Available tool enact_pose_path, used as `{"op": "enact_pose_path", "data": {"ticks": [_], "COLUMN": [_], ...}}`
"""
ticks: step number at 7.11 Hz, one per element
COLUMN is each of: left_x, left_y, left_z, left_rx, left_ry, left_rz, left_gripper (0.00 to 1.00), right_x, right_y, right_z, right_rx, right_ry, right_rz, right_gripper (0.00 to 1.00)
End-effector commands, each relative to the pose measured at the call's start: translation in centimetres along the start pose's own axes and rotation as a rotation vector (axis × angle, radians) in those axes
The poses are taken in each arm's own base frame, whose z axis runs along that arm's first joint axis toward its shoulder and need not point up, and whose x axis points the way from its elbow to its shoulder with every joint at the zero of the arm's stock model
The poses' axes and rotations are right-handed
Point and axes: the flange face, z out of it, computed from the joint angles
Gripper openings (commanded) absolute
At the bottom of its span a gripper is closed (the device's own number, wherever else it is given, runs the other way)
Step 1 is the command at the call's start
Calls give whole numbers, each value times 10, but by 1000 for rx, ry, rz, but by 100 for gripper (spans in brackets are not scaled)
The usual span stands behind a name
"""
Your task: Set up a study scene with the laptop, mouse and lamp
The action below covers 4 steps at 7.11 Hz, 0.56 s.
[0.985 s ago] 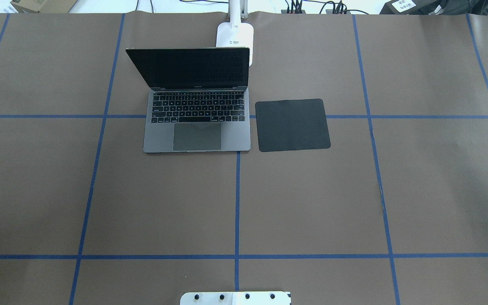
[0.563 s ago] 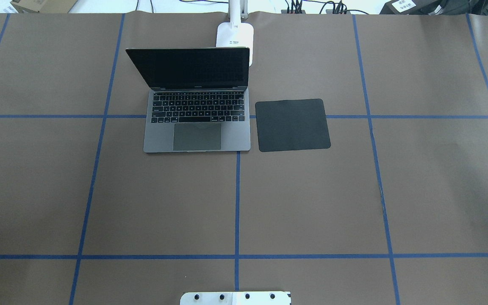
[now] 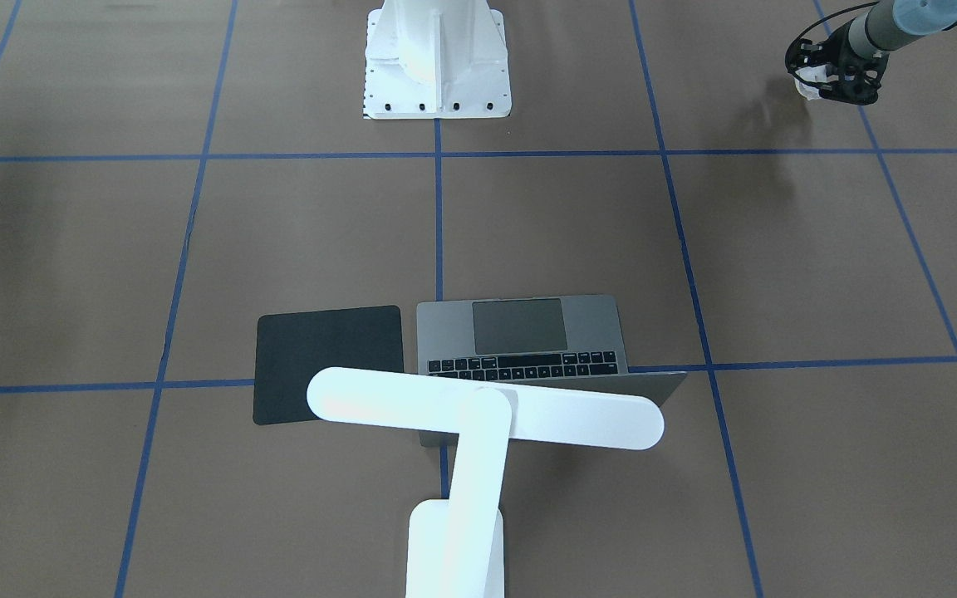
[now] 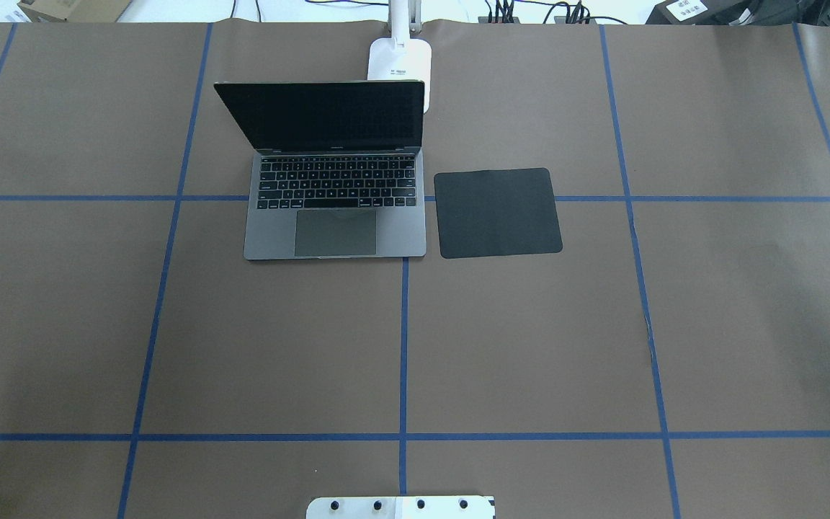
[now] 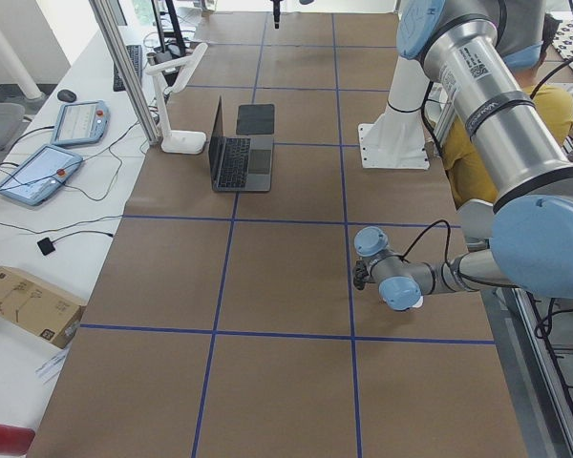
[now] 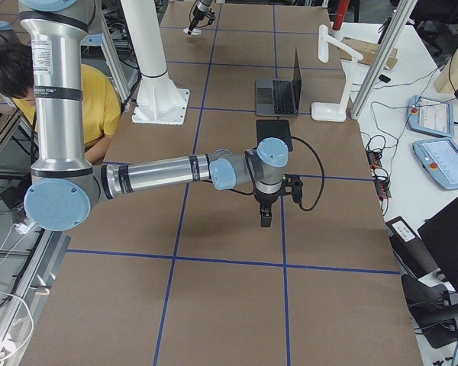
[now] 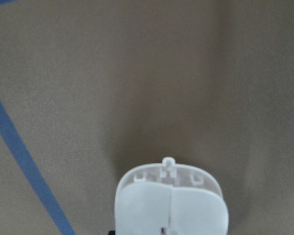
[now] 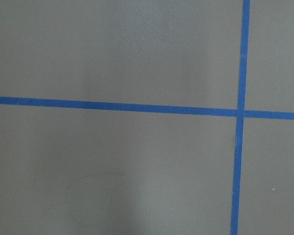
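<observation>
The grey laptop (image 4: 336, 231) stands open at the table's far middle, screen dark; it also shows in the front view (image 3: 520, 332). The white lamp (image 3: 487, 407) stands behind it, its bar head over the laptop's lid, its foot (image 4: 399, 61) at the far edge. My left gripper (image 3: 829, 73) is far to the robot's left, above the table, shut on the white mouse (image 3: 806, 85). The mouse (image 7: 171, 203) fills the lower middle of the left wrist view. My right gripper (image 6: 266, 217) hangs near the table's right end, beyond the pad; it is open.
A flat black square pad (image 4: 498, 213) lies just right of the laptop. The white robot pedestal (image 3: 437, 58) stands at the near middle edge. Blue tape lines cross the brown table cover (image 8: 137, 58). Operators' tablets and cables lie on the bench behind the lamp.
</observation>
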Motion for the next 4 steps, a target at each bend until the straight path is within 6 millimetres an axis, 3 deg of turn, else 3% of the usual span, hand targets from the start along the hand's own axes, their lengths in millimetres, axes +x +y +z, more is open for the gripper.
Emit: {"op": "enact_pose_path", "data": {"ticks": [1,3,4], "left_x": [27,43,68], "left_y": [-4,-15,-31], "left_z": [-25,-42,-58], "left_rx": [37,61,80], "left_ry": [61,107,114], "left_rz": [12,-2,-25], "left_gripper": [20,19,18], "right_x": [0,1,0], "right_y": [0,0,0], "right_z": [0,1,1], "right_rx": [0,-1,-2], "right_ry": [0,0,-1], "right_rz": [0,1,1], "right_gripper": [100,100,100]}}
